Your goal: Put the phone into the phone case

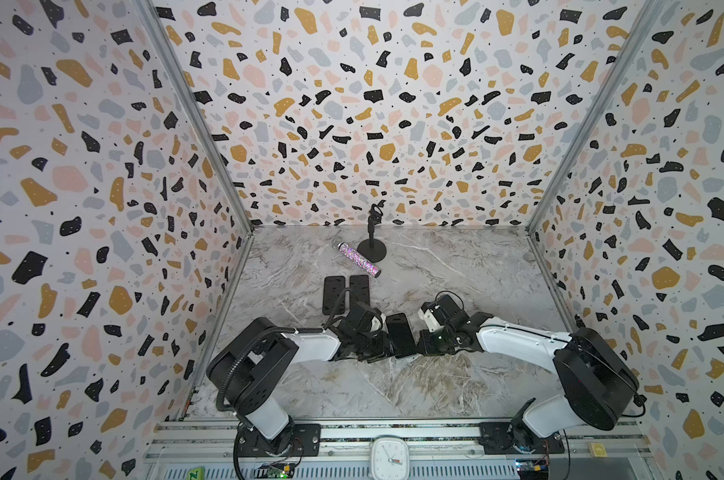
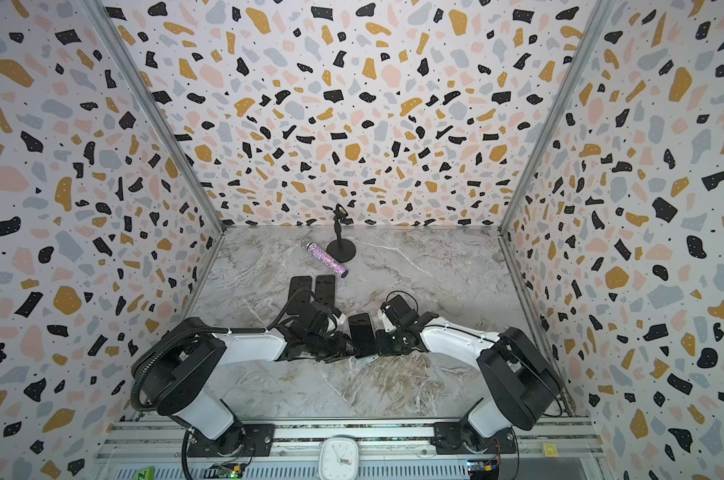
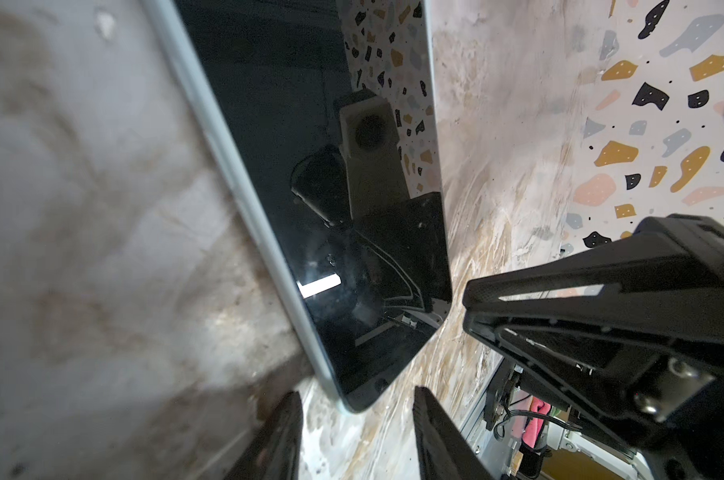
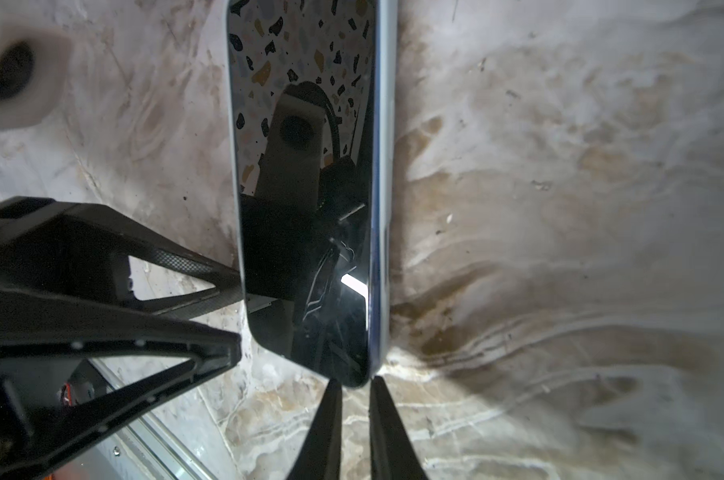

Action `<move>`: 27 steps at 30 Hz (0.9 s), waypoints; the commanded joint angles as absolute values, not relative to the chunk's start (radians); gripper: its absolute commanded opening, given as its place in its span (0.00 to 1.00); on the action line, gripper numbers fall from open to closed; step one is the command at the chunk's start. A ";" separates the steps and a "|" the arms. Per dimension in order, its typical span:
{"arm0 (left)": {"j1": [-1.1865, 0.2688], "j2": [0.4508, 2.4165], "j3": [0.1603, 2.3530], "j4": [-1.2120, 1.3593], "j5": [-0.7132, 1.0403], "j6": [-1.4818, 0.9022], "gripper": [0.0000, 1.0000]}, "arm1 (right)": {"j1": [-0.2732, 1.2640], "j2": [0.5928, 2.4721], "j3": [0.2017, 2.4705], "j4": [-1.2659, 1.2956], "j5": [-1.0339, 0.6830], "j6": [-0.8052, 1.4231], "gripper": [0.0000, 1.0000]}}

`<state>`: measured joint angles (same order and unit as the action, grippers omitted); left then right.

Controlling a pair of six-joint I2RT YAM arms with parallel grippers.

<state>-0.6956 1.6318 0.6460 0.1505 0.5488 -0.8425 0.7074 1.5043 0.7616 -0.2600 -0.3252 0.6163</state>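
Phone [image 1: 399,334] screen-up on the bench [image 1: 455,266], a tool at each side of its near end

Left tool [image 3: 356,395] spread, phone corner between its fingers, ungripped; right tool [image 4: 356,384] nearly pressed together at the other near corner, grip not determinable; probably steadying for a lift; left arm [image 1: 310,343] lies between the phone and the two black phone cases [image 1: 334,295]; glitter tube [image 1: 358,259] and stand [image 1: 371,249] sit farther back.

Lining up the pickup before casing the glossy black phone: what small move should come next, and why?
Probably close the left gripper gently. Its open fingers straddle the near corner of the glossy black rectangular phone without touching it, while the almost-shut right gripper sits at that same end, hold unclear. The two flat black phone cases lie apart, farther back.
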 commanded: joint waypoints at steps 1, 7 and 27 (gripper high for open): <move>-0.692 1.662 0.617 0.122 0.527 -0.853 0.47 | 0.712 1.509 0.753 -0.259 -0.328 0.628 0.16; -0.692 1.675 0.616 0.127 0.535 -0.845 0.47 | 0.713 1.527 0.760 -0.236 -0.353 0.631 0.16; -0.701 1.703 0.611 0.159 0.556 -0.840 0.47 | 0.716 1.578 0.743 -0.165 -0.441 0.641 0.13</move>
